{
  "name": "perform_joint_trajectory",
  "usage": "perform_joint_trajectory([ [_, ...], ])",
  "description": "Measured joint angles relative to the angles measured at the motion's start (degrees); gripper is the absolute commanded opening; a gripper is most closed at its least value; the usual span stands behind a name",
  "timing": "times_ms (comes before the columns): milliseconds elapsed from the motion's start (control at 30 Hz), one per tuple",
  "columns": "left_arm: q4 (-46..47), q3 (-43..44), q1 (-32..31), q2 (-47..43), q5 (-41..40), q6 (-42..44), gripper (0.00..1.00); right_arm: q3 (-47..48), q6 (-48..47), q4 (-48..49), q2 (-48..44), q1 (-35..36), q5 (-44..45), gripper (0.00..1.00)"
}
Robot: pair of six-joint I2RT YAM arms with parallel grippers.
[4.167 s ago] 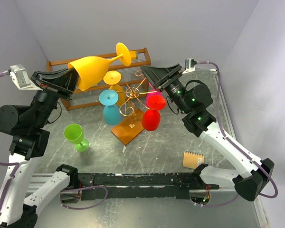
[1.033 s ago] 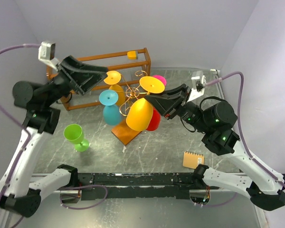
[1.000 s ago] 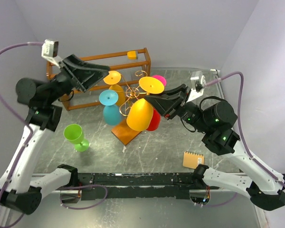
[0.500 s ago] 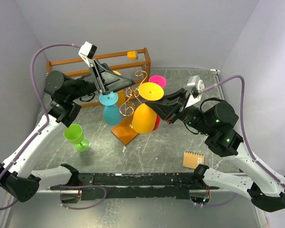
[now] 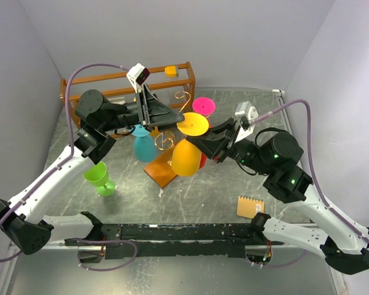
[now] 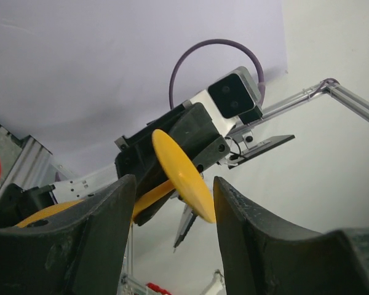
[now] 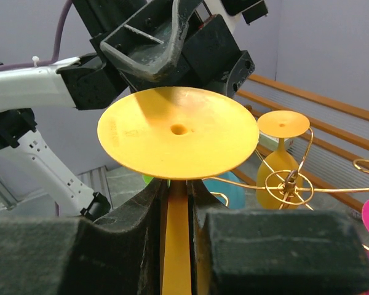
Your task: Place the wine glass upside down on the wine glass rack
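The yellow wine glass (image 5: 186, 157) hangs upside down, foot (image 5: 192, 124) on top, just right of the wine glass rack (image 5: 166, 136), a gold wire stand on an orange-brown base (image 5: 164, 172). My right gripper (image 5: 200, 143) is shut on its stem (image 7: 177, 246), just under the foot (image 7: 178, 132). My left gripper (image 5: 174, 117) reaches in from the left at foot height. It stands open, with the foot disc (image 6: 184, 178) between its fingers (image 6: 98, 246) and close to the right one. The rack holds teal (image 5: 142, 146), pink (image 5: 204, 106) and another yellow glass (image 7: 281, 160).
A green glass (image 5: 98, 177) stands upright on the table at the left. A small notepad (image 5: 250, 206) lies at the front right. The brown slatted wooden shelf (image 5: 111, 92) runs along the back left, a small orange block (image 5: 170, 70) on its top rail.
The glass went from my left gripper's hold to the right gripper's grip on its stem. My left arm swung from the back shelf to the glass's foot, jaws narrowing a little.
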Motion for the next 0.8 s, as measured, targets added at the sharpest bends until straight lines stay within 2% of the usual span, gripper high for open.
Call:
perform_joint_trajectory([
  [100,0.2,-0.2,-1.2,0.0,0.1,-0.9,0.55,-0.2,-0.4,-0.6,0.5,0.0,-0.3,0.00],
  [200,0.7,-0.9,-2.1,0.0,0.3,-1.6,0.42,-0.8,-0.7,-1.0,0.9,0.0,-0.1,0.00],
  [367,0.5,-3.9,-2.3,-0.8,0.0,-2.9,0.08,-1.9,-1.3,-1.8,1.1,-0.1,0.8,0.00],
  [600,-2.5,-6.0,-2.2,-3.0,-1.1,-4.9,0.07,-3.6,-2.3,-1.5,-0.6,-0.2,2.1,0.01],
  [800,-5.6,-5.9,-2.6,-3.3,-2.3,-5.0,0.07,-4.8,-1.3,-1.4,-2.0,-0.2,2.8,0.38],
])
